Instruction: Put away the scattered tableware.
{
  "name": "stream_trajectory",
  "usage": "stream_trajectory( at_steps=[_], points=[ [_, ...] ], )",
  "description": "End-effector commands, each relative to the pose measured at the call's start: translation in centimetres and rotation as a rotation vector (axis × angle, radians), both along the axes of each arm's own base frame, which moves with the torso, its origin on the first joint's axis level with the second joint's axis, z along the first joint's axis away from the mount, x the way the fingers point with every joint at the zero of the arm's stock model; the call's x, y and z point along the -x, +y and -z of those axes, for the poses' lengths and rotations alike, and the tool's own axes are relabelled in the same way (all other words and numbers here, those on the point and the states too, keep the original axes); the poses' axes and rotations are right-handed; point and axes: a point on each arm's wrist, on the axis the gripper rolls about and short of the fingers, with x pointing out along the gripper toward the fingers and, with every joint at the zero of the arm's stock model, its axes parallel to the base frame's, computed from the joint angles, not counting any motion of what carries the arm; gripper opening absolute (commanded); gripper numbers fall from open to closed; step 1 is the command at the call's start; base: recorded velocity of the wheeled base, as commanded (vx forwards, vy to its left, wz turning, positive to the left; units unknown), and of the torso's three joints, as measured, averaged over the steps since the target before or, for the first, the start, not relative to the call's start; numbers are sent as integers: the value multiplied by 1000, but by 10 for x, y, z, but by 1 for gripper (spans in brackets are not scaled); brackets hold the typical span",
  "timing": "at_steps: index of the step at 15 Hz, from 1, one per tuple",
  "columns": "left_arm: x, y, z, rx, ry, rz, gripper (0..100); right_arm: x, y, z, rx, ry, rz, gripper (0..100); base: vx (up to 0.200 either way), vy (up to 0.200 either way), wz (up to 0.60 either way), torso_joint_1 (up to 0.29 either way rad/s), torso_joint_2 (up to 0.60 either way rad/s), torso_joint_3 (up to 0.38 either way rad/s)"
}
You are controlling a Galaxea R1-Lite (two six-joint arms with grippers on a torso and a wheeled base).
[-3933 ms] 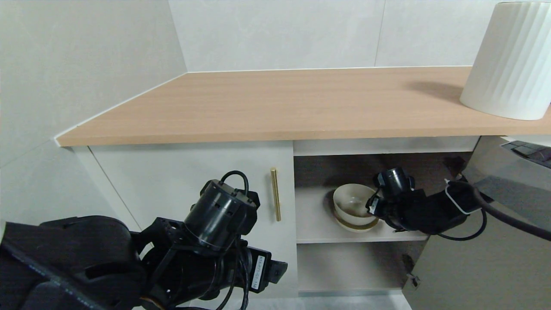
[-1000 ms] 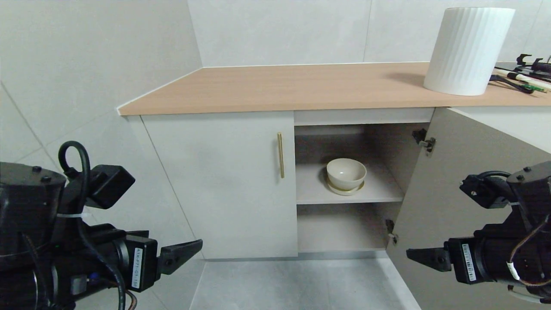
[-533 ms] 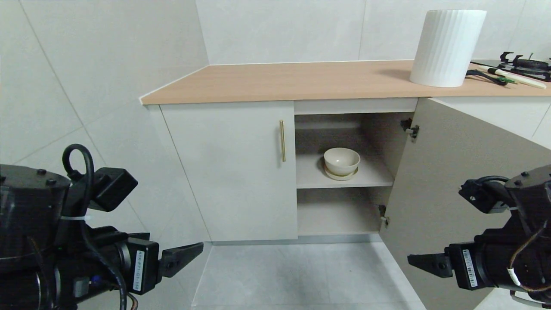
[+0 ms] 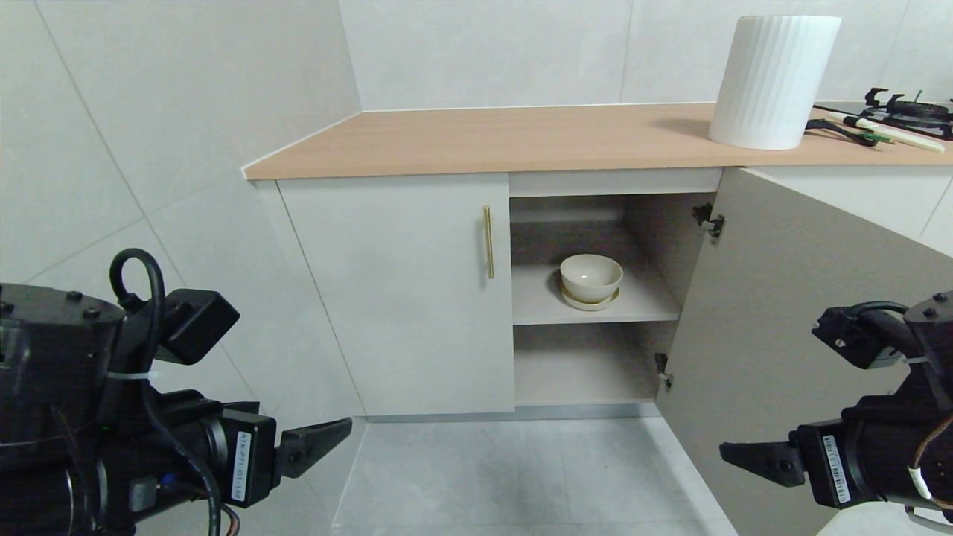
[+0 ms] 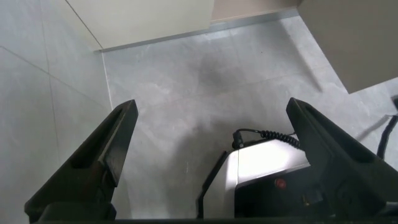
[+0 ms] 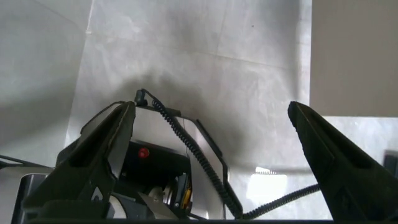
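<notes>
L arm sits low at near left, forearm roughly level. Left gripper [image 5: 211, 112] points right toward scene centre, jaws spread wide, nothing between them. Its fingers [image 4: 316, 439] hang over the grey floor tile [image 4: 521, 476], well apart from the cabinet.

R arm mirrors it at near right. Right gripper [image 6: 211, 111] points left, jaws also spread wide and empty, in front of the open door.

Writing: 1 white sticker [image 4: 240, 465] on the L gripper body and 1 white sticker [image 4: 832, 458] on the R, both w/ dark print running lengthwise, too small to read. No other readable text.

Task item: 1 cream bowl [image 4: 591, 277] upright on a cream plate [image 4: 590, 301] w/ a darker rim. Both are on the upper shelf [image 4: 640, 301] of the cabinet's right compartment, around that shelf's middle. Lower shelf [image 4: 581, 376] is beneath it.

Cabinet: left door [image 4: 402, 298] shut, w/ 1 vertical brass handle [image 4: 488, 243] at its right edge. Right door [image 4: 782, 298] swung open toward the near right, 2 hinges showing.

Wooden countertop [image 4: 484, 138] on top. A white ribbed cylinder [image 4: 774, 82] stands upright at far right. Just right of it lie some long utensils [image 4: 878, 128], details unclear. Pale tiled walls at left and behind.
</notes>
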Motion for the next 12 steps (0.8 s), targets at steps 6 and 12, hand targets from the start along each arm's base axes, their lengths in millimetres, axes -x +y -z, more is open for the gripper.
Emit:
stream_trajectory(
  at_steps=[6, 12],
  points=[
    [0, 1, 3, -37, 0, 20, 100, 8, -7, -8, 34, 20, 20, 100, 0, -200, 0, 4, 0, -2],
    [1, 1, 3, -37, -2, 18, 100, 24, -18, -21, 87, 80, 13, 100, 0, -200, 0, 1, 2, 2]
  ],
)
